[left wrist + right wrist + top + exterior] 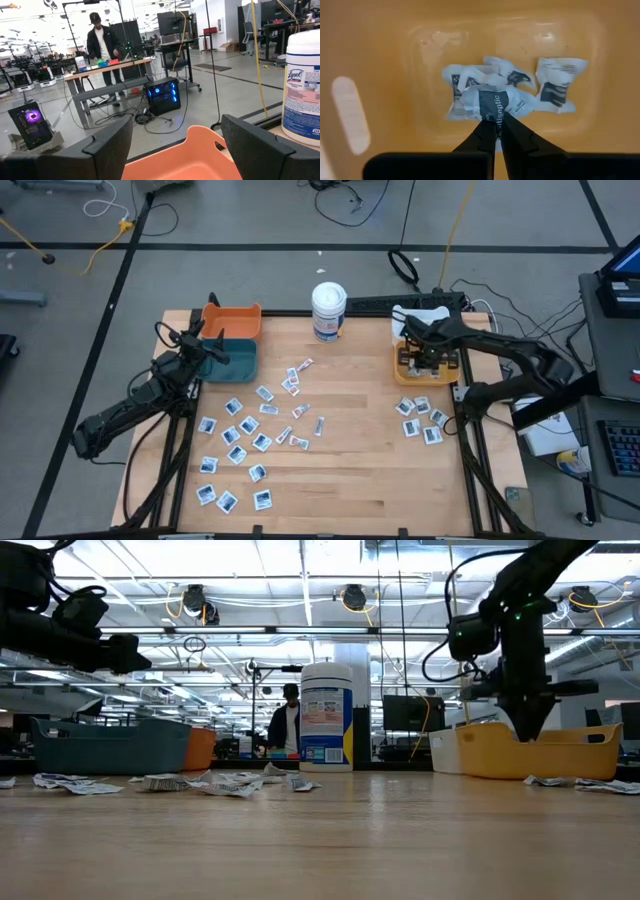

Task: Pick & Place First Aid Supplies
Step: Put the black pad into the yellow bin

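Right gripper [494, 121] pinches an antiseptic sachet [490, 102] over the yellow bin [427, 370].

Its fingers are closed on the sachet's edge, just above other packets [560, 82] lying on the bin's floor. The left gripper [175, 145] hangs with fingers spread wide and empty above the teal bin, pointing toward the orange bin. Many sachets [240, 442] lie scattered on the wooden table [350, 480].

Robotics lab; rows of workbenches [107, 67], a glowing computer tower [162, 96], ceiling-hung cables [195, 605]
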Robot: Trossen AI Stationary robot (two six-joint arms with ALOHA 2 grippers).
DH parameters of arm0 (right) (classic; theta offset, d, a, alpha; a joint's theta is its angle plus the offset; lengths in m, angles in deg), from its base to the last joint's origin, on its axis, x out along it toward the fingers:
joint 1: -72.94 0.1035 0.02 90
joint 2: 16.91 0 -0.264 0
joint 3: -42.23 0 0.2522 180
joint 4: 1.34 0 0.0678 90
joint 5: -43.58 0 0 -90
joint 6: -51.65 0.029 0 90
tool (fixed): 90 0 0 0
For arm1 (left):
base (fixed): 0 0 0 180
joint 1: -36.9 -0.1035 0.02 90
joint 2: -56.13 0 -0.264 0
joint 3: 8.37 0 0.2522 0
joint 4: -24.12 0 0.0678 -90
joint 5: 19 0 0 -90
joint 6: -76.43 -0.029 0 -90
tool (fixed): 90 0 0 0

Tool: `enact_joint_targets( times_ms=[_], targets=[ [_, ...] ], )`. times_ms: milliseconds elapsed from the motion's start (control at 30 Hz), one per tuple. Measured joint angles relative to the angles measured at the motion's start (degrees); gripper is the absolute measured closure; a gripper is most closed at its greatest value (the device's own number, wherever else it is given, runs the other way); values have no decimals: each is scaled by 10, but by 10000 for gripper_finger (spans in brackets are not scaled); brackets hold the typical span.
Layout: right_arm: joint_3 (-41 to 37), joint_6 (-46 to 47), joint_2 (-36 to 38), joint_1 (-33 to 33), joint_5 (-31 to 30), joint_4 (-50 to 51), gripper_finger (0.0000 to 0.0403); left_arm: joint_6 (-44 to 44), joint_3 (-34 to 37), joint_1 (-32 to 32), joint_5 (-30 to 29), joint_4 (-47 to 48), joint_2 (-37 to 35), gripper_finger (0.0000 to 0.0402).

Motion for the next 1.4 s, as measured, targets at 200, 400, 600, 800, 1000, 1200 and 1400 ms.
enact_joint_targets(
  times_ms=[200, 400, 600, 800, 1000, 1200, 1400],
  targets=[
    [-3, 8, -10, 0, -12, -12, 367, 0, 0, 0, 0, 0, 0, 94],
    [-3, 8, -8, 0, -11, -9, 271, 0, 0, 0, 0, 0, 0, 94],
    [5, 17, 20, -3, 25, 30, 203, 0, 0, 0, 0, 0, 0, 94],
    [6, 12, 56, 8, 79, 67, 199, 0, 0, 0, 0, 0, 0, 94],
    [6, 40, 97, 35, 83, 97, 209, 0, 0, 0, 0, 0, 0, 94],
    [6, 85, 113, 88, 92, 108, 211, 0, 0, 0, 0, 0, 0, 94],
    [6, 170, 111, 192, 92, 108, 211, 0, 0, 0, 0, 0, 0, 94]
  ],
)
